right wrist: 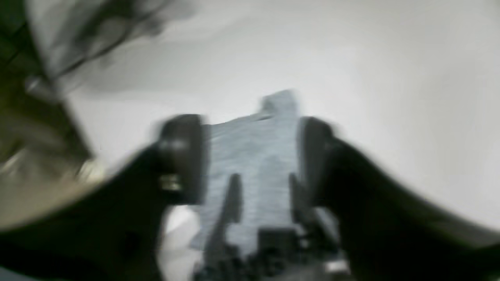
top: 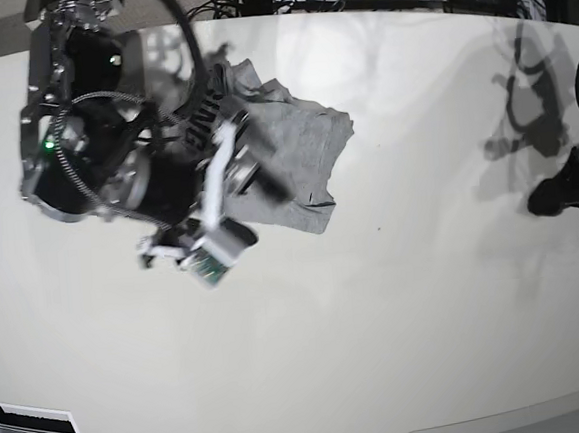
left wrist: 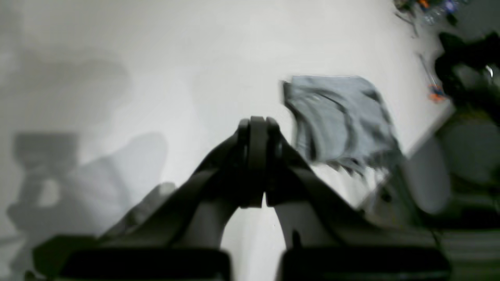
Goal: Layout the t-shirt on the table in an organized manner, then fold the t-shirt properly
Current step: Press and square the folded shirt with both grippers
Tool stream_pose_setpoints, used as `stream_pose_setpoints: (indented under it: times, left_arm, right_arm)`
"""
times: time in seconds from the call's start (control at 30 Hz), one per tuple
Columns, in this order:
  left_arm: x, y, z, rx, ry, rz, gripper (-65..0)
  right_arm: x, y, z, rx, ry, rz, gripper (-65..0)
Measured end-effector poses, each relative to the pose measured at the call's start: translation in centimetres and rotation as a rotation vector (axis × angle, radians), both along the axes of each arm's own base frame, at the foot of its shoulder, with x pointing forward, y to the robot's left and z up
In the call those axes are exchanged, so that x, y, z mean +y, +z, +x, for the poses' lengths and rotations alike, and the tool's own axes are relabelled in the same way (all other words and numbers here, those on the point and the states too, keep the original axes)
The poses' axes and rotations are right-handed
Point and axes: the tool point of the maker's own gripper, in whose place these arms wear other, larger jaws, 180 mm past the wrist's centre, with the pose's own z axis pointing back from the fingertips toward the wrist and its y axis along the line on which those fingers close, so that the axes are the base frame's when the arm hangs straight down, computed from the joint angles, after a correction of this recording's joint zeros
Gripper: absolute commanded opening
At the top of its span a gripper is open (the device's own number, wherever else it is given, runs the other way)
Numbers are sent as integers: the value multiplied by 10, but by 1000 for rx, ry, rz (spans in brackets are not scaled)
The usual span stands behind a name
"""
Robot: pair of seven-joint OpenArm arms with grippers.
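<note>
Toward the far side of the worktop [top: 396,298], a crumpled t-shirt [top: 301,165] lies bunched beneath the right arm.
Right end effector [right wrist: 250,156] hovers over the grey cloth, fingers parted with fabric showing between them, gripping nothing. Left end effector [left wrist: 258,164], fingers pressed together and empty, hangs well apart at the worktop's opposite side.

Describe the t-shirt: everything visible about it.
The t-shirt is heather-grey, soft knit cloth, lying bunched and creased rather than spread flat on the glossy off-white table, toward its far side. Black block lettering shows on a fold near the robot arm, which covers part of the shirt. In the right wrist view, the grey cloth shows between the right end effector's parted jaws; whether they touch it is too blurred to tell.
</note>
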Motion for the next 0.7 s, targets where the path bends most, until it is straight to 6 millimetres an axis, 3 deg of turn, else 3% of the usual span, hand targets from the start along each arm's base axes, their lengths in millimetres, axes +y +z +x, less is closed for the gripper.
stream_pose_setpoints:
  times: [0.03,0.07,0.2,0.4,0.57,0.7]
  left_arm:
    - [-11,-5,-4,24,-46,5,-650]
    - [-23,-11,-8,45,-95,14,-650]
    - [-78,-31,-30,103,-311,66,-650]
    - [-152,-48,-79,123,-646,151,-650]
    - [-185,-74,-113,91,-824,273,-650]
    - [-196,-98,-136,80,-925,363,-650]
  right_arm:
    - [-9,0,5,-15,-28,-8,-613]
    - [-18,-2,10,-22,-54,-18,-650]
    - [-44,-33,21,23,-111,-58,-650]
    - [-56,-79,34,163,-136,-71,-650]
    - [-67,-104,38,256,-151,-90,-650]
    - [-74,-118,39,301,-155,-108,-650]
